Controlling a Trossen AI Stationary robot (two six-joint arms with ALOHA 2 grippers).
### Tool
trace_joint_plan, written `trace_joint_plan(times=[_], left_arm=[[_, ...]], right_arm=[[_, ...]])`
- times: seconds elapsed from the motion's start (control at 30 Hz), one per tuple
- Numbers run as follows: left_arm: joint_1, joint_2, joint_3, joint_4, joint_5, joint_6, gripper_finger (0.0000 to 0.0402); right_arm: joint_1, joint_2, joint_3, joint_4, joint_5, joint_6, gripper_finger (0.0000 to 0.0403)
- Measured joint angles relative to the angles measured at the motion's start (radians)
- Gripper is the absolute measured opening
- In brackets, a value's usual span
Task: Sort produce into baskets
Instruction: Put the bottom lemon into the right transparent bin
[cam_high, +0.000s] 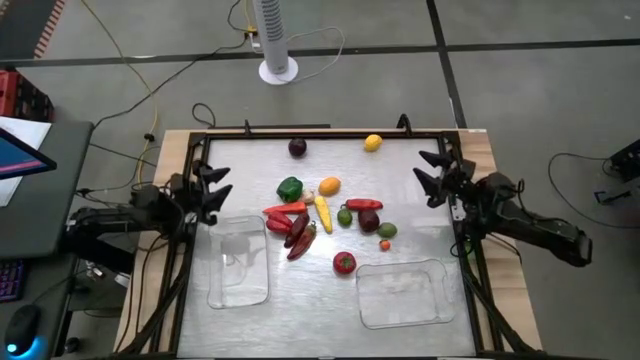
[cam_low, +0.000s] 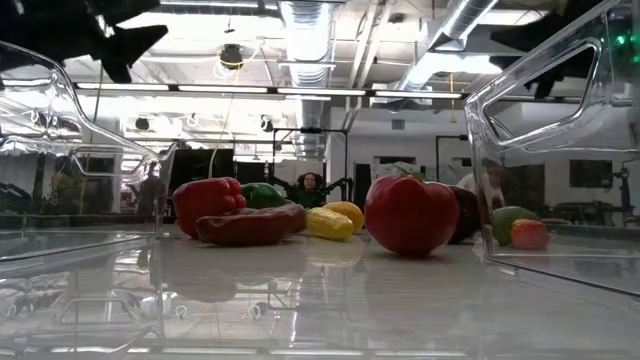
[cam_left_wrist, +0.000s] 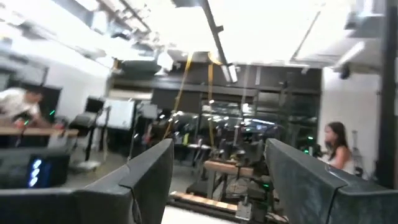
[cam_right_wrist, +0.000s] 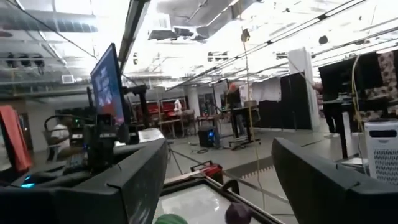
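The left tool (cam_high: 218, 189) hangs spread and empty at the surface's (cam_high: 400, 215) left edge, one clear basket (cam_high: 238, 262) just beside it. Farther off, the produce (cam_high: 325, 215) lies clustered between both tools. The right tool (cam_high: 432, 176), jaws apart and empty, sits opposite, the second basket (cam_high: 402, 293) near it.

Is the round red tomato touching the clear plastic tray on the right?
Apart. In the high view, the round red tomato sits off the corner of the right clear plastic tray, with bare table showing between them.
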Motion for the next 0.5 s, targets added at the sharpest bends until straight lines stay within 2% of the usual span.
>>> trace_joint_plan(times=[0.27, 0.5], left_arm=[[0.0, 0.282, 0.219, -0.058, -0.077, 0.001, 0.024], [0.0, 0.515, 0.391, -0.087, -0.057, 0.028, 0.024]], right_arm=[[0.019, 0.26, 0.182, -0.002, -0.004, 0.015, 0.0317], [0.132, 0.434, 0.308, 0.001, -0.003, 0.026, 0.0317]])
